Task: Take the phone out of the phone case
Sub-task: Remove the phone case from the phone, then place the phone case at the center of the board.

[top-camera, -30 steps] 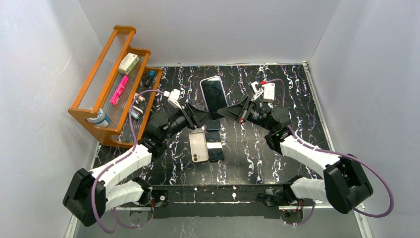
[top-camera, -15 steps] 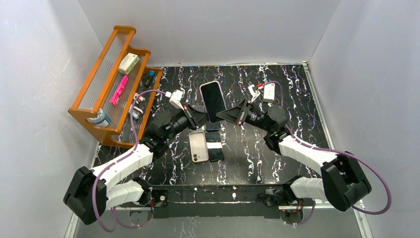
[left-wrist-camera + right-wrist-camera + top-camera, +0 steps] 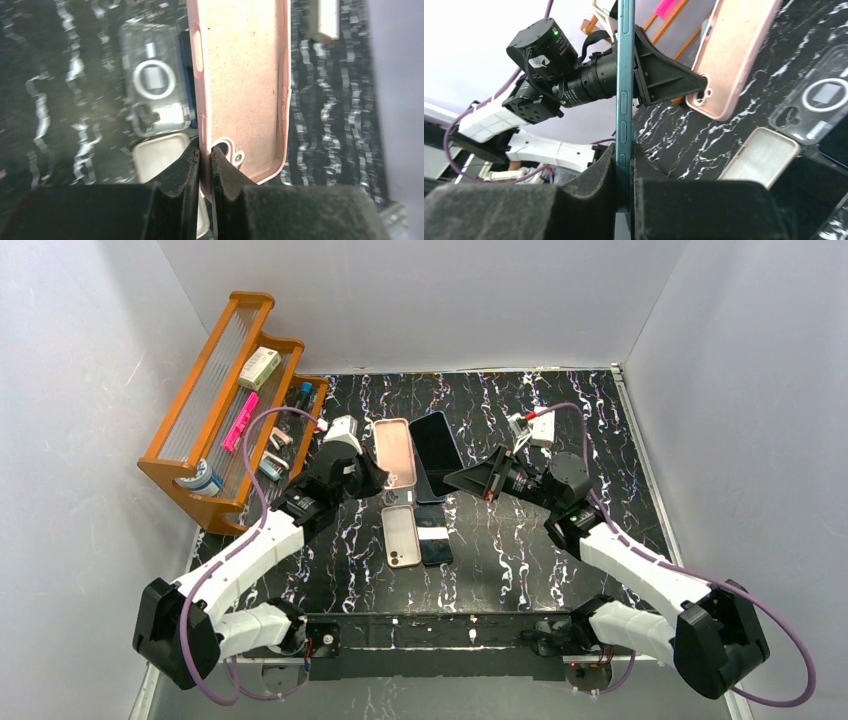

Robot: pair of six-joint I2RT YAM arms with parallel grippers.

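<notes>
The empty pink phone case (image 3: 394, 451) is held up over the table's middle, its inside facing the camera. My left gripper (image 3: 377, 478) is shut on its lower edge by the camera hole. In the left wrist view the case (image 3: 246, 80) rises from the closed fingertips (image 3: 205, 156). Just to its right, apart from it, the dark-screened phone (image 3: 441, 452) stands in my right gripper (image 3: 455, 478), which is shut on its lower end. The right wrist view shows the phone's teal edge (image 3: 625, 75) upright between the pads (image 3: 625, 152), with the pink case (image 3: 730, 55) beyond.
A beige case (image 3: 401, 536) and dark flat phones (image 3: 435, 542) lie on the black marbled table (image 3: 520, 550) under the grippers. A clear case (image 3: 155, 85) lies there too. A wooden rack (image 3: 180, 445) with small items stands at the left. A white adapter (image 3: 543, 424) lies far right.
The left gripper has shut on the pink case and pulled it left off the phone. The bare phone stays in the right gripper, now slightly to the right.
</notes>
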